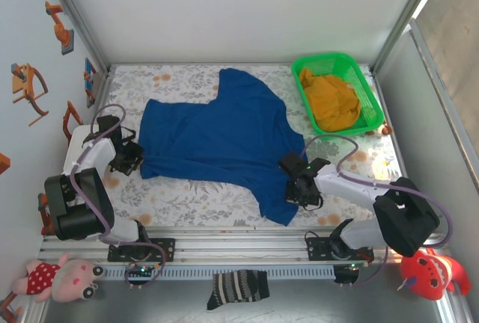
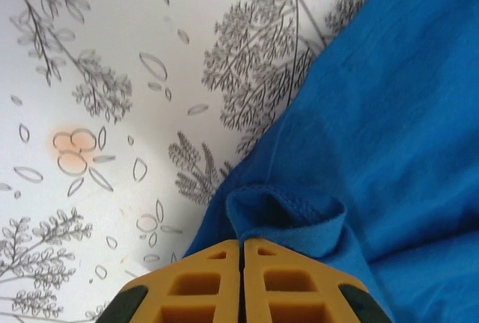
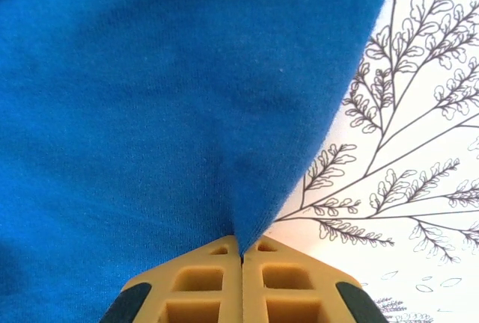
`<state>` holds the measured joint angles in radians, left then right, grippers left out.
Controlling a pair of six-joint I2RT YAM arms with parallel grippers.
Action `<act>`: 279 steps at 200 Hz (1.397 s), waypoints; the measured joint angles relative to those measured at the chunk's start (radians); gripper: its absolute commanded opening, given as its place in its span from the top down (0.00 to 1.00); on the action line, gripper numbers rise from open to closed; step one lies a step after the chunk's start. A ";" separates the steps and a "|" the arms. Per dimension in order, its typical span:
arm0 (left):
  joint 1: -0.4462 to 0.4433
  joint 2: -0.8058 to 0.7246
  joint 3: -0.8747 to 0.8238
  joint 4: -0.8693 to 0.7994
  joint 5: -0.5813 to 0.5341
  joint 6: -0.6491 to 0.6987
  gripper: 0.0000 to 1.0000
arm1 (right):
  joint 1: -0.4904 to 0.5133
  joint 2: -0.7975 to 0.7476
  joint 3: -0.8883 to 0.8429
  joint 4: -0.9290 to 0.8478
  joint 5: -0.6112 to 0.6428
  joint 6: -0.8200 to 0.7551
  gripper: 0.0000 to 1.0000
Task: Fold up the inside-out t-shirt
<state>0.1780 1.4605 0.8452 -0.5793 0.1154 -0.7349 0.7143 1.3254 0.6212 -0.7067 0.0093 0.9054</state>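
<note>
One blue t-shirt [image 1: 217,140] lies spread on the table [image 1: 187,192]. The left gripper [image 2: 241,242] and right gripper [image 3: 241,239] both clamp its edge in closed jaws. One green basket [image 1: 364,87] holds one yellow garment [image 1: 333,102].

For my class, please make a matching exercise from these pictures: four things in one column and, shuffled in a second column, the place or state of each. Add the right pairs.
Column A
1. royal-blue t-shirt
2. mustard-yellow garment
3. left gripper
4. striped sock

Column B
a. lying in the green basket
b. shut on a fold of the t-shirt
c. spread on the leaf-patterned table
d. on the grey ledge at the near edge

Pairs: 1-c, 2-a, 3-b, 4-d
</note>
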 measured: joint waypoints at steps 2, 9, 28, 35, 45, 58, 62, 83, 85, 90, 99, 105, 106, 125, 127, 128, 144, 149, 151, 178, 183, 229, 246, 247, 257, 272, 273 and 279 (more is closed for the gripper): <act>0.002 0.002 0.002 0.001 0.000 0.000 0.95 | 0.000 -0.004 -0.003 0.001 0.000 0.001 1.00; 0.010 0.008 0.008 0.004 0.000 0.001 0.95 | 0.001 -0.021 -0.014 0.009 0.003 0.005 1.00; 0.034 0.029 0.026 0.010 0.002 0.007 0.95 | -0.008 -0.084 -0.055 0.041 0.013 0.016 1.00; 0.043 0.040 0.034 0.011 0.006 0.010 0.95 | -0.024 -0.111 -0.068 0.046 0.015 0.016 1.00; 0.054 0.055 0.044 0.013 0.012 0.013 0.95 | -0.059 -0.152 -0.082 0.046 0.021 0.015 1.00; 0.063 0.069 0.056 0.015 0.026 0.018 0.95 | -0.110 -0.196 -0.090 0.046 0.023 0.013 1.00; 0.065 0.072 0.059 0.016 0.032 0.020 0.94 | -0.126 -0.207 -0.090 0.046 0.023 0.011 1.00; 0.066 0.065 0.058 0.028 0.079 0.034 0.79 | -0.167 -0.228 -0.084 0.048 0.024 -0.010 1.00; 0.066 0.064 0.057 0.030 0.084 0.039 0.77 | -0.169 -0.226 -0.083 0.047 0.025 -0.014 1.00; 0.066 0.059 0.055 0.039 0.100 0.037 0.71 | -0.171 -0.223 -0.078 0.045 0.028 -0.018 1.00; 0.066 0.045 0.045 0.058 0.142 0.045 0.64 | -0.175 -0.215 -0.066 0.038 0.035 -0.031 1.00; 0.066 0.036 0.038 0.067 0.168 0.051 0.60 | -0.177 -0.209 -0.055 0.036 0.039 -0.038 1.00; 0.066 0.034 0.036 0.070 0.175 0.049 0.60 | -0.178 -0.209 -0.055 0.035 0.039 -0.040 1.00; 0.057 0.002 0.004 0.084 0.252 0.061 0.52 | -0.189 -0.197 -0.028 0.033 0.046 -0.059 1.00; 0.055 -0.003 -0.001 0.086 0.257 0.058 0.51 | -0.190 -0.196 -0.026 0.033 0.046 -0.060 1.00; 0.055 -0.004 -0.003 0.086 0.258 0.058 0.51 | -0.191 -0.196 -0.025 0.033 0.046 -0.061 1.00; 0.034 -0.047 -0.048 0.085 0.272 0.062 0.50 | -0.201 -0.194 -0.014 0.032 0.052 -0.072 1.00; 0.026 -0.064 -0.066 0.085 0.269 0.061 0.49 | -0.203 -0.193 -0.013 0.031 0.053 -0.073 1.00; 0.023 -0.073 -0.073 0.082 0.268 0.061 0.49 | -0.204 -0.193 -0.012 0.030 0.054 -0.076 1.00; -0.017 -0.177 -0.162 0.066 0.209 0.040 0.48 | -0.223 -0.192 -0.010 0.030 0.057 -0.088 1.00; -0.021 -0.193 -0.174 0.061 0.194 0.035 0.48 | -0.226 -0.192 -0.010 0.030 0.057 -0.091 1.00; -0.026 -0.261 -0.190 0.024 0.019 0.024 0.45 | -0.246 -0.200 -0.010 0.023 0.057 -0.099 1.00; -0.026 -0.257 -0.184 0.022 -0.013 0.030 0.46 | -0.260 -0.214 -0.010 0.015 0.056 -0.103 1.00; -0.026 -0.256 -0.183 0.022 -0.015 0.031 0.46 | -0.261 -0.216 -0.010 0.014 0.056 -0.102 1.00; -0.026 -0.248 -0.179 0.022 -0.018 0.036 0.46 | -0.266 -0.221 -0.010 0.013 0.056 -0.105 1.00; -0.026 -0.218 -0.176 0.034 -0.013 0.045 0.46 | -0.267 -0.223 -0.010 0.014 0.056 -0.111 1.00; -0.026 -0.216 -0.176 0.034 -0.013 0.046 0.46 | -0.267 -0.222 -0.010 0.013 0.056 -0.111 1.00; -0.026 -0.202 -0.175 0.040 -0.008 0.050 0.47 | -0.267 -0.222 -0.010 0.014 0.056 -0.113 1.00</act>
<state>0.1520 1.2587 0.6697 -0.5388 0.1074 -0.6849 0.4473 1.1030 0.6113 -0.6926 0.0650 0.7925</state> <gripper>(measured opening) 0.539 0.047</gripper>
